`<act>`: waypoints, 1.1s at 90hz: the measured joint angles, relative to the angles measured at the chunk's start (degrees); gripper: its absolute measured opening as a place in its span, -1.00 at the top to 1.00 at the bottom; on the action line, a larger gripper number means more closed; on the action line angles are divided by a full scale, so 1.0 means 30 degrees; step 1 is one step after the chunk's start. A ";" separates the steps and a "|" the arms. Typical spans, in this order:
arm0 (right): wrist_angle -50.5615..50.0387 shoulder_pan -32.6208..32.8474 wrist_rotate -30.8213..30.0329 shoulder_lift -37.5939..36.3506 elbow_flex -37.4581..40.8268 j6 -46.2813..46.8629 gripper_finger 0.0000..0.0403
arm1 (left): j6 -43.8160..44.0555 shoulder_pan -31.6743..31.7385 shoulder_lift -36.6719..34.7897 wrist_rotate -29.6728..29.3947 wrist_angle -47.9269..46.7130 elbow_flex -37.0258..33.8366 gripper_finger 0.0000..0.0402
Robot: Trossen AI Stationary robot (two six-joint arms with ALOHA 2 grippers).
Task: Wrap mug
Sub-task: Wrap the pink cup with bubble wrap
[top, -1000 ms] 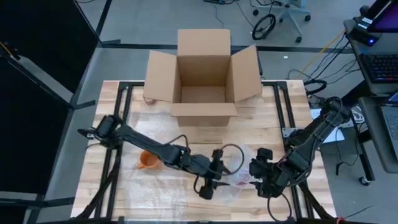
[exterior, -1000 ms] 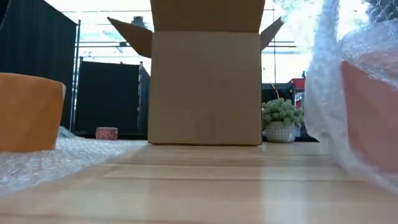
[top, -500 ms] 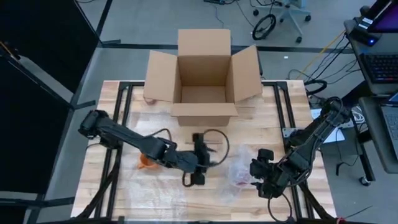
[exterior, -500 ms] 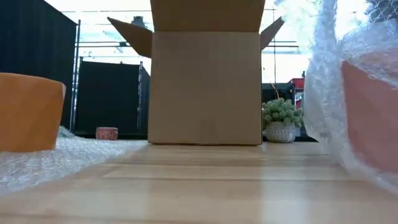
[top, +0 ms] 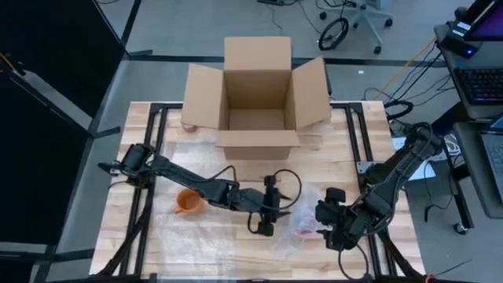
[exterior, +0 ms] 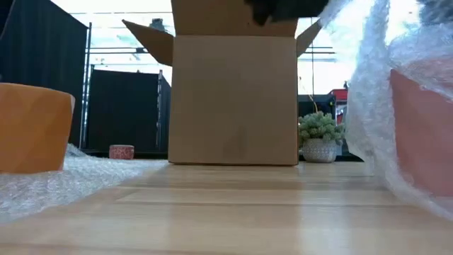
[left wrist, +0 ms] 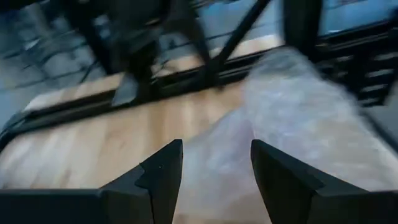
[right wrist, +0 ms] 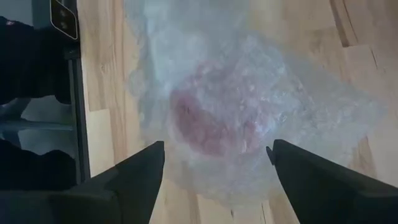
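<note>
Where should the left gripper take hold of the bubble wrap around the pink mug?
Probably at the loose edge of the bubble wrap facing the left gripper, coming in low from that side. There it lies flat; over the pink mug it bulges, beneath the open right gripper.

— What sits on the wooden worktop point(top: 330, 157)?
— An open box point(top: 255, 98) at the back, an orange mug point(top: 187, 203) on bubble wrap point(top: 185, 236), and a wrapped mug point(top: 302, 222) to its right.

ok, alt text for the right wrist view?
A reddish mug lies under crumpled bubble wrap on the wooden table, seen between the right gripper's open dark fingers.
</note>
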State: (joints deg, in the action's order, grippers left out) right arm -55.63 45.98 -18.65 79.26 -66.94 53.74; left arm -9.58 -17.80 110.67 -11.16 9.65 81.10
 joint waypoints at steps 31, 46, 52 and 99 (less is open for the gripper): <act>0.0004 0.0000 -0.0428 0.0000 0.0000 -0.0087 -0.40 | -0.0070 -0.0528 0.0269 0.2199 0.0992 0.0293 0.11; -0.0010 0.0000 -0.0417 0.0003 0.0000 -0.0073 -0.40 | -0.1396 -0.0900 -0.0443 -0.1389 0.0025 0.0232 0.11; 0.0012 0.0000 -0.0417 0.0000 -0.0007 -0.0010 -0.40 | -0.2046 -0.1004 -0.1427 -0.3187 -0.0326 0.0319 0.11; 0.0033 0.0087 -0.0822 0.0000 -0.0007 0.0119 -0.40 | 0.0589 0.0275 0.1514 -0.1232 -0.0532 -0.0722 0.11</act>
State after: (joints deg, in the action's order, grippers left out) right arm -55.53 46.24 -21.12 79.26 -66.96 54.09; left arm -7.82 -16.97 115.22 -14.86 8.05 78.94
